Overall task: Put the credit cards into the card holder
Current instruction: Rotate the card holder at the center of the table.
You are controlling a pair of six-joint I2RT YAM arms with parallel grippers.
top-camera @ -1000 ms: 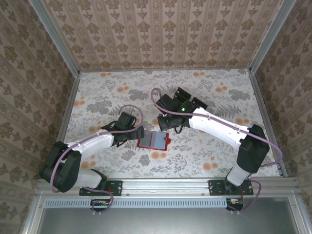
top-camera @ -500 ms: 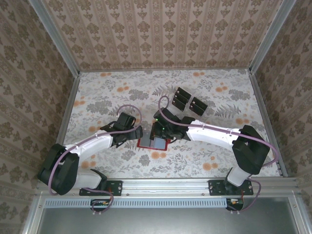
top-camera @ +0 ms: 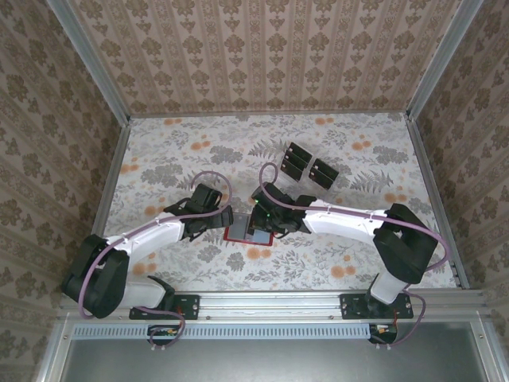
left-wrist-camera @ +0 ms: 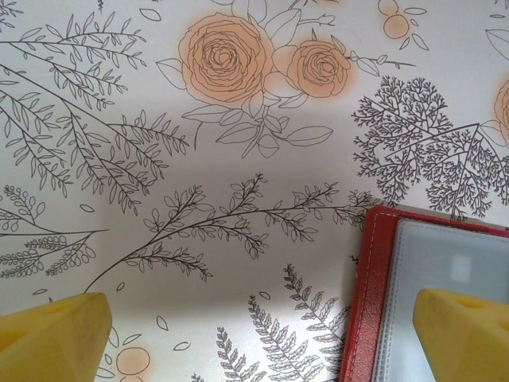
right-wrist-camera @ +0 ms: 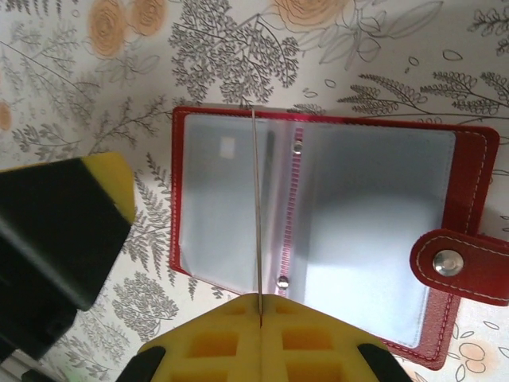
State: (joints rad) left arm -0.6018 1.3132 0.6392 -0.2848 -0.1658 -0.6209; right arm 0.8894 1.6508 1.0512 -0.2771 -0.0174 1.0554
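While the right end effector (right-wrist-camera: 260,338) pinches 1 credit card (right-wrist-camera: 255,215) edge-on over the open card holder (right-wrist-camera: 374,223) on the worktop (top-camera: 199,143), the left end effector (left-wrist-camera: 258,330), fingers spread, straddles the holder's left edge. Best play, I'd say: tilt the card flat, find a pocket mouth, slide gently. Spare credit cards (top-camera: 296,161) lie well behind.
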